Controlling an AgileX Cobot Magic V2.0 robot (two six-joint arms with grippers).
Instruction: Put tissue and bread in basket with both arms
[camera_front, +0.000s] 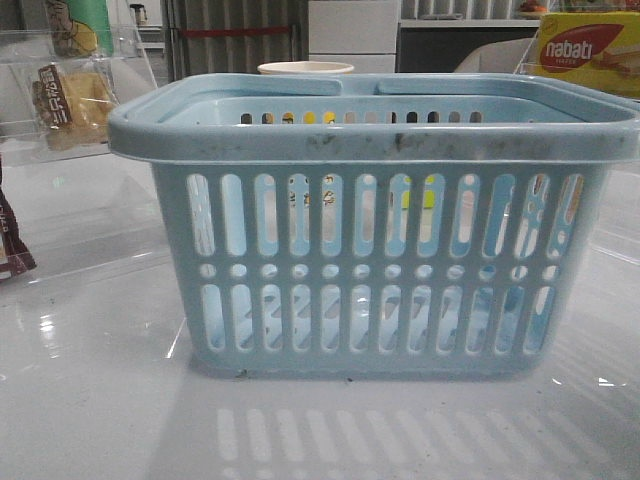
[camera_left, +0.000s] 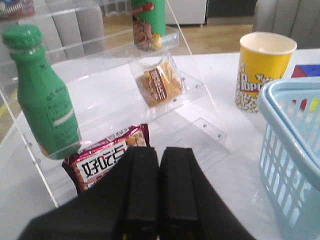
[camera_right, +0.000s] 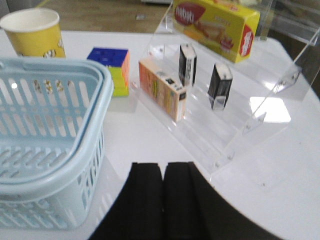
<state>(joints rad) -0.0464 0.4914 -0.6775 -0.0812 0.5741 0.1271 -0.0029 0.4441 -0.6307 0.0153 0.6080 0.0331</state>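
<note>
The light-blue basket (camera_front: 370, 140) fills the middle of the front view; I see nothing inside it. The bread (camera_left: 160, 85), yellowish in a clear wrapper with a brown label, leans on a clear acrylic shelf ahead of my left gripper (camera_left: 160, 150), which is shut and empty. In the front view the bread (camera_front: 70, 100) is at the far left. Two black-and-white tissue packs (camera_right: 187, 64) (camera_right: 220, 85) stand upright on a clear stepped shelf beyond my right gripper (camera_right: 163, 167), also shut and empty. Neither gripper shows in the front view.
Left side: green bottle (camera_left: 42, 95), green can (camera_left: 147, 22), maroon packet (camera_left: 105, 157) just past the fingers, popcorn cup (camera_left: 262, 70). Right side: orange box (camera_right: 162, 87), colour cube (camera_right: 112, 67), nabati box (camera_right: 217, 25). The basket rim (camera_right: 102, 107) lies close beside the right gripper.
</note>
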